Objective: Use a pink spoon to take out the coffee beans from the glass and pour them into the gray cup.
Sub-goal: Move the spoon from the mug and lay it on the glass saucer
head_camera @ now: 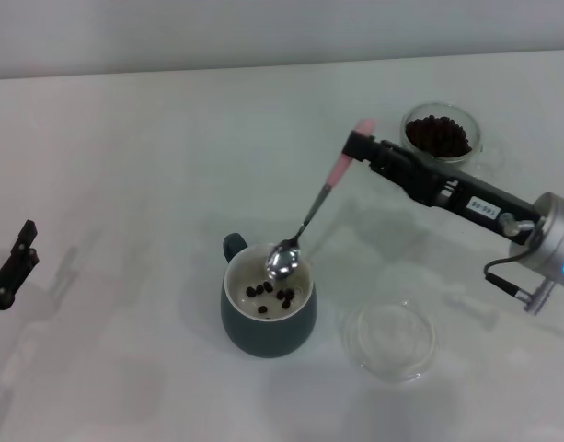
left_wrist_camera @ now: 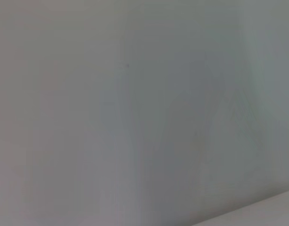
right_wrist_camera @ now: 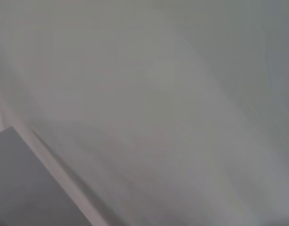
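Saucer [head_camera: 389, 341] sits unused while my right gripper [head_camera: 358, 147], clamping the spoon [head_camera: 311, 214], tips its bowl over the cup [head_camera: 268, 313] to drop beans [head_camera: 270, 294]; left gripper [head_camera: 13, 267] parked, grip state unreadable.

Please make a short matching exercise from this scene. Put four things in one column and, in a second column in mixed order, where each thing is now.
Things
1. pink spoon
2. glass
3. gray cup
4. left gripper

Places
A. at the far left edge of the table, away from the vessels
B. near the front, with a few coffee beans inside
C. far side on the right, full of beans
D. held by the right gripper, bowl over the cup

Pairs: 1-D, 2-C, 3-B, 4-A
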